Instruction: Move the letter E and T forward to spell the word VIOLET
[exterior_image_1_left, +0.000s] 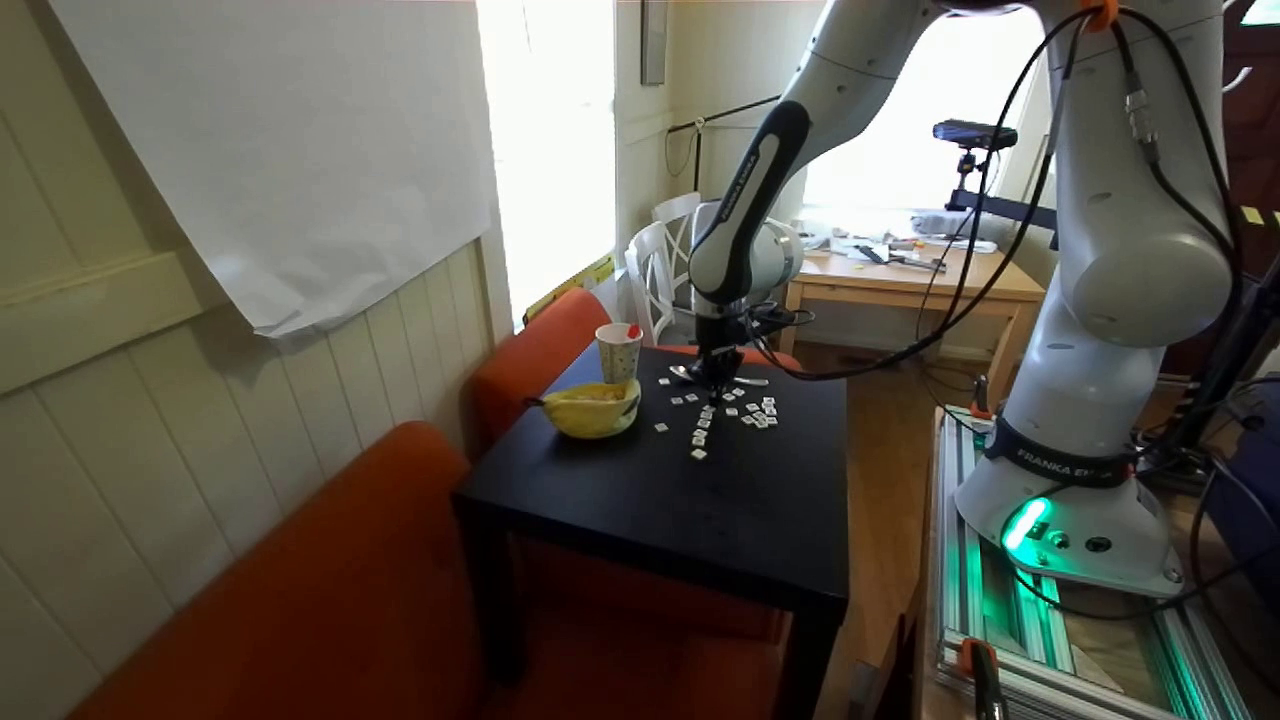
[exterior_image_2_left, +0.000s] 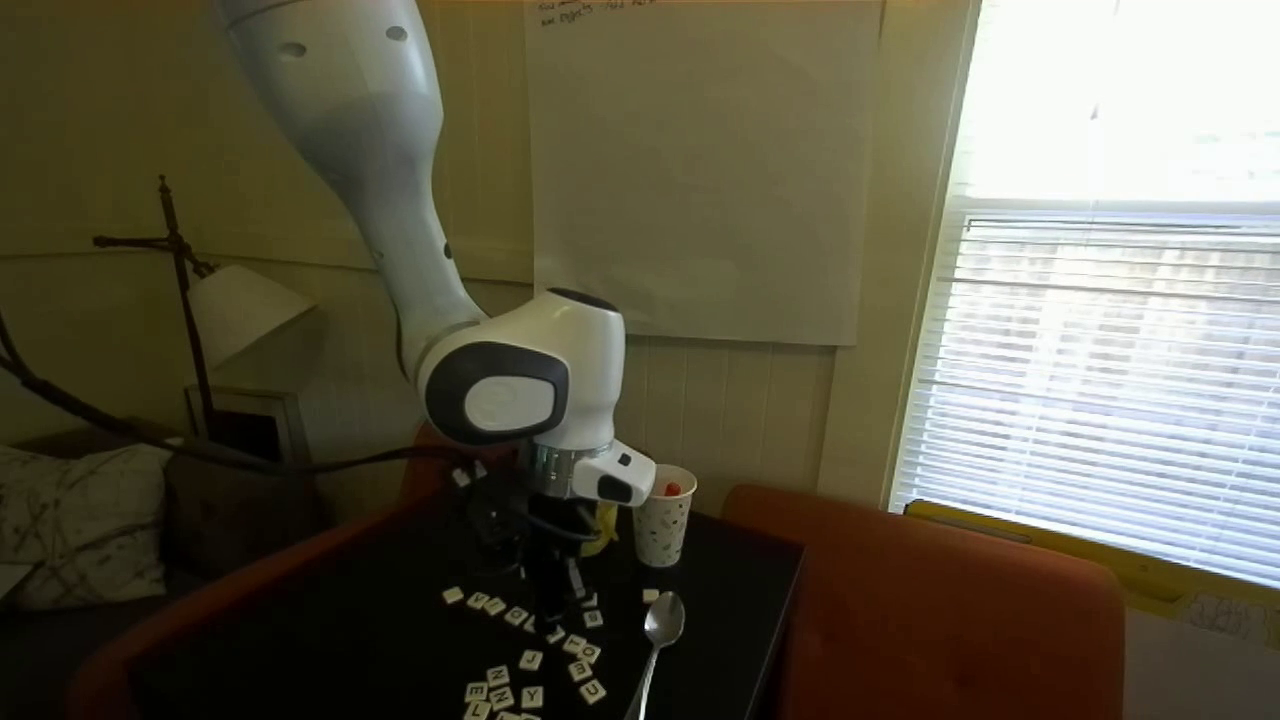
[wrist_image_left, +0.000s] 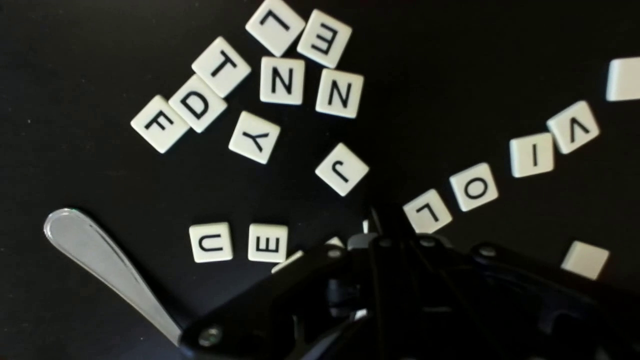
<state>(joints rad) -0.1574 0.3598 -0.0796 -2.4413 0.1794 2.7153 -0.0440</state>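
Black and square, the counter (exterior_image_1_left: 770, 520) stands beside orange upholstered chairs (exterior_image_2_left: 930, 620). Midway between its left and right edges in an exterior view, white square letter tiles (wrist_image_left: 474, 187) read V, I, O, L. My black claw (wrist_image_left: 389, 222) points down, fingers pressed together, just beside the L tile (wrist_image_left: 427, 211) and a mostly hidden white tile (wrist_image_left: 365, 226). One E tile (wrist_image_left: 268, 243) lies beside the U tile (wrist_image_left: 211, 242); another E tile (wrist_image_left: 324, 38) and a T tile (wrist_image_left: 220, 66) lie nearer the right edge.
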